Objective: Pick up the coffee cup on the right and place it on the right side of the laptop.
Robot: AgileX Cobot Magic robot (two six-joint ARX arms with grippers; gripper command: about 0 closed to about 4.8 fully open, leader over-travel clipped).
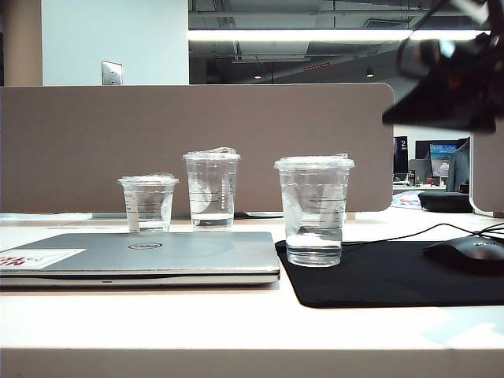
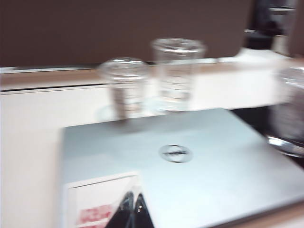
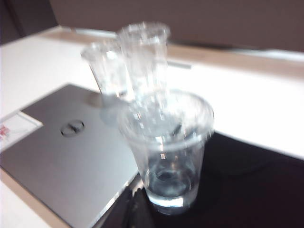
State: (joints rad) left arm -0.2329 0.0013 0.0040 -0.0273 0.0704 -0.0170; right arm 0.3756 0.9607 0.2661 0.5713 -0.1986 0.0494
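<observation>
The laptop point(image 1: 142, 256) lies closed at lower left of the exterior frame, lid up, a white sticker point(image 1: 39, 258) on its near left corner. Just right of it a black mat point(image 1: 378, 276) carries the coffee cup point(image 1: 314, 211), upright and lidded, standing beside the laptop's right edge. A black mouse point(image 1: 466, 253) sits at the mat's right end.

Behind the laptop, a short cup point(image 1: 148, 202) and a lettered cup point(image 1: 211, 189) stand before a grey partition point(image 1: 197, 118).

The left gripper point(image 2: 132, 211) shows as dark fingertips pressed together, empty, over the sticker corner. The right gripper is closed and holds nothing; a dark blurred arm point(image 1: 449, 75) hangs at upper right, well above the cup.
</observation>
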